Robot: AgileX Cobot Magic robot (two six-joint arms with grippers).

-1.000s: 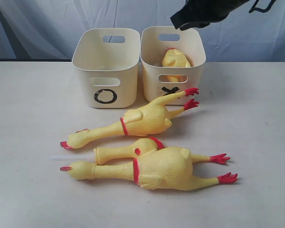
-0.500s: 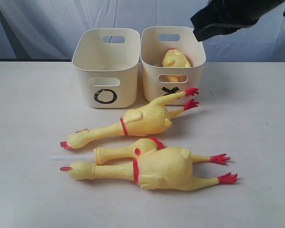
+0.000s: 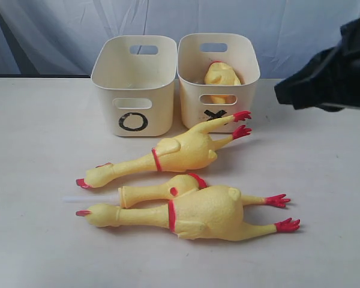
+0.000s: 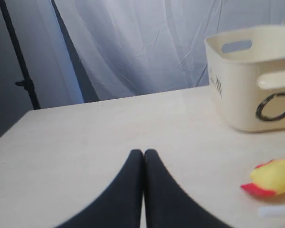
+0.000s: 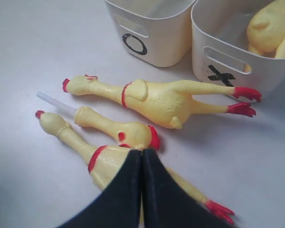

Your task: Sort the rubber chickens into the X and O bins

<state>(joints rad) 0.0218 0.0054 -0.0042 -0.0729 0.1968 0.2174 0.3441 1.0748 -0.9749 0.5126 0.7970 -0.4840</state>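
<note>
Two cream bins stand at the back: the O bin (image 3: 134, 84) on the left, the X bin (image 3: 219, 78) on the right. A yellow rubber chicken (image 3: 221, 77) lies inside the X bin. Three more lie on the table in front: a medium chicken (image 3: 180, 151), a slim chicken (image 3: 162, 189) with a white stick (image 3: 78, 199), and a large chicken (image 3: 204, 213) nearest the front. My right gripper (image 5: 142, 153) is shut and empty, high above the large chicken (image 5: 104, 164); its dark arm (image 3: 330, 75) shows at the right. My left gripper (image 4: 143, 153) is shut over bare table, left of the O bin (image 4: 251, 85).
A pale curtain (image 3: 180, 24) hangs behind the table (image 3: 36, 138). A dark stand pole (image 4: 19, 61) rises at the table's far left. A chicken's head (image 4: 270, 178) shows at the edge of the left wrist view.
My right arm has swung from above the X bin down and to the right. The chickens and bins have not moved.
</note>
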